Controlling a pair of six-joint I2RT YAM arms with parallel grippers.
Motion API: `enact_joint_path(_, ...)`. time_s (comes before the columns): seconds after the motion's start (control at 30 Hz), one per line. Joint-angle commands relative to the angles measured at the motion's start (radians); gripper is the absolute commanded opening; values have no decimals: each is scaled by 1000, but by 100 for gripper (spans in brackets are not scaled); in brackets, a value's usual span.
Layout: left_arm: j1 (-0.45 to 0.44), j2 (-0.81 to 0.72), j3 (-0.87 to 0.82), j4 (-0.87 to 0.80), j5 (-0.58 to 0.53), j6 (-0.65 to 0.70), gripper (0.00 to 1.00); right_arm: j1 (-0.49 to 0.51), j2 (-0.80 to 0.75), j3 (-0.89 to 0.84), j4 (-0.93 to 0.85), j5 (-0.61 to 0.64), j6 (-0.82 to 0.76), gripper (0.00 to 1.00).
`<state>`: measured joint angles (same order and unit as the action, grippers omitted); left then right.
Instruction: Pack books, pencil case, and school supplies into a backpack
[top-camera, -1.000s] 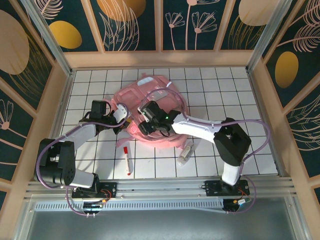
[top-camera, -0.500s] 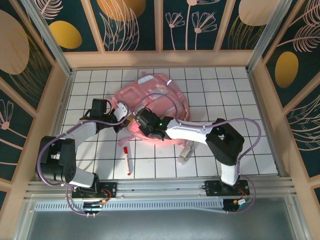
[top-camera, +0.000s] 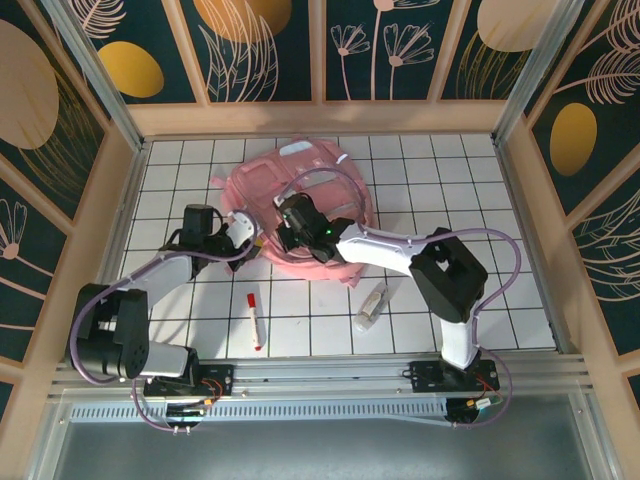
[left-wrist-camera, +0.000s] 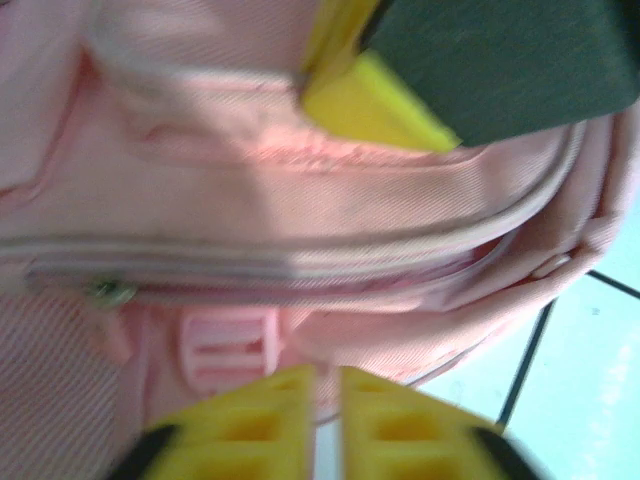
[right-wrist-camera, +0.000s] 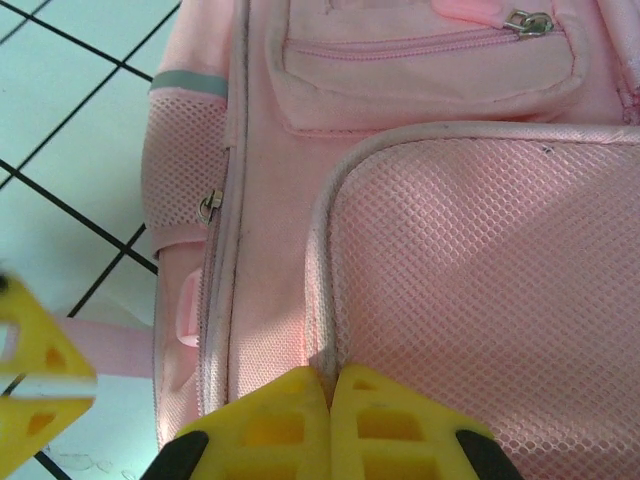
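Observation:
The pink backpack lies flat on the white tiled table, past both grippers. My right gripper is shut on the backpack, pinching the piping at the edge of its mesh pocket. It meets the bag's near-left edge in the top view. My left gripper sits just to its left at the same edge. Its yellow fingers stand a narrow gap apart with nothing between them, the backpack just beyond their tips. The red-and-white marker and the clear tube lie on the table nearer the bases. The books and pencil case are hidden.
A raised wooden rim and patterned walls enclose the tiled table on three sides. Open tiles lie to the right of the backpack and along the front by the arm bases.
My right gripper swung in to the bag's near-left edge and shut on the pocket piping. The left jaws parted slightly. The backpack shifted a little away from the bases.

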<state>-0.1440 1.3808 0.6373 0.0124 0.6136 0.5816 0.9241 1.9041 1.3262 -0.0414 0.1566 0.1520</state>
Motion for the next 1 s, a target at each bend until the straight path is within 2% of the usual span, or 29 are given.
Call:
enact_joint_path(0.0, 85, -52, -1, 42, -64, 39, 58, -29, -66, -33, 100, -58, 7, 0)
enact_joint_path(0.03, 102, -48, 2, 47, -86, 79, 64, -37, -85, -61, 109, -77, 1, 0)
enact_joint_path(0.1, 113, -14, 23, 45, -118, 153, 66, -53, -107, -95, 111, -98, -2, 0)
enact_joint_path(0.27, 107, 120, 97, 74, 51, 212, 66, -63, -124, -110, 102, -116, -3, 0)
enact_joint_path(0.43, 51, 179, 146, 66, 58, 257, 66, -64, -124, -92, 98, -135, 7, 0)
enact_joint_path(0.53, 13, 223, 184, 49, -24, 264, 65, -64, -137, -94, 104, -135, 15, 0)
enact_joint_path(0.67, 9, 263, 190, 116, -42, 223, 63, -63, -150, -101, 99, -135, 24, 0)
enact_joint_path(0.73, 0, 280, 185, 147, -87, 212, 61, -64, -157, -105, 96, -135, 27, 0)
enact_joint_path(0.83, -22, 305, 204, 127, -124, 232, 59, -64, -165, -108, 91, -135, 29, 0)
enact_joint_path(0.9, -30, 315, 207, 145, -147, 213, 56, -64, -171, -107, 88, -135, 30, 0)
enact_joint_path(0.97, -32, 319, 192, 198, -125, 188, 49, -65, -176, -106, 89, -135, 30, 0)
